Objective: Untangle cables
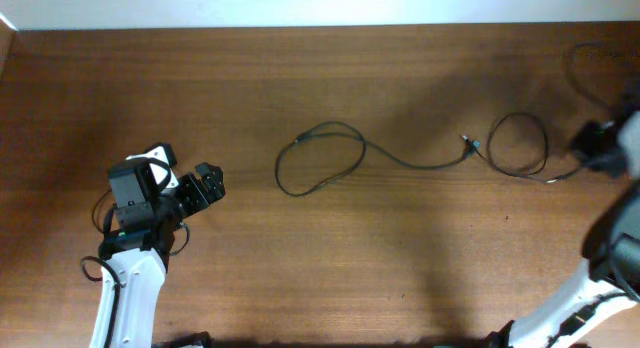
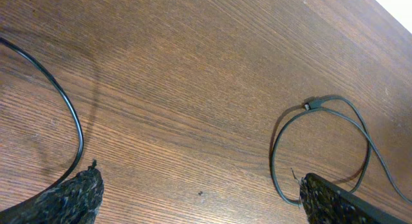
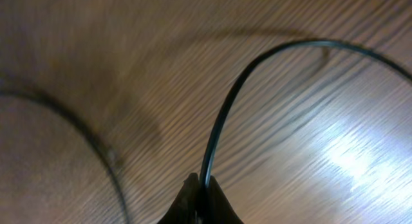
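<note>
The right gripper [image 3: 201,199] is pinched shut on one cable [image 3: 222,114], which is seen arcing up and away from the fingertips. The left gripper [image 1: 207,184] is spread wide and empty; the other cable [image 1: 362,146] is laid well ahead of it, untouched.
</note>
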Robot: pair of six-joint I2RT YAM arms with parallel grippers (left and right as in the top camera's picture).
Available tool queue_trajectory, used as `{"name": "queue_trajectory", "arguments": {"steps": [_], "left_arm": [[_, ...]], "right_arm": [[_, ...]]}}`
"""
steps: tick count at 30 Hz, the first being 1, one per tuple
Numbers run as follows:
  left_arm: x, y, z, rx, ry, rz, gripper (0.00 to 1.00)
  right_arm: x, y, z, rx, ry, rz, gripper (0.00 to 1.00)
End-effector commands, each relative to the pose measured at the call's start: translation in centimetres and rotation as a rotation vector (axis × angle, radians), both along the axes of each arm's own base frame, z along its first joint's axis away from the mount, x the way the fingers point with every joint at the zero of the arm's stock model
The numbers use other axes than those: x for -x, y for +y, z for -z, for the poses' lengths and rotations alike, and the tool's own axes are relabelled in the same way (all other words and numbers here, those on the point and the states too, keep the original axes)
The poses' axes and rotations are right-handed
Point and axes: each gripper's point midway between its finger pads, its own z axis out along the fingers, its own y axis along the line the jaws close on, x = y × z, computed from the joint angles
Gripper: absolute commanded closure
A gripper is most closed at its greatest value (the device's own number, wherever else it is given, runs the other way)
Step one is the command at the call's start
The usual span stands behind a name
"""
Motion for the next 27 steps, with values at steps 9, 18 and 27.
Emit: {"name": "queue_trajectory", "arguments": {"steps": [9,18,27], "left_arm": [[-0.1,-0.2,-0.2,0.003,-0.008,0.012,0.01],[-1.4,1.8,-4.5,-0.077,-0.153,-0.007,0.01],[6.7,12.8,-20.7,-0.229,-0.430,-0.462,0.01]], "right_arm": [[-7.4,10.2,-18.9,-0.227,-0.528,-0.435,0.96],[-11.4,47.9,-29.4,-0.252,-0.925,-1.113,0.96],[-8.9,66.7,-22.3,-0.414,-1.001,-1.337,0.96]]}}
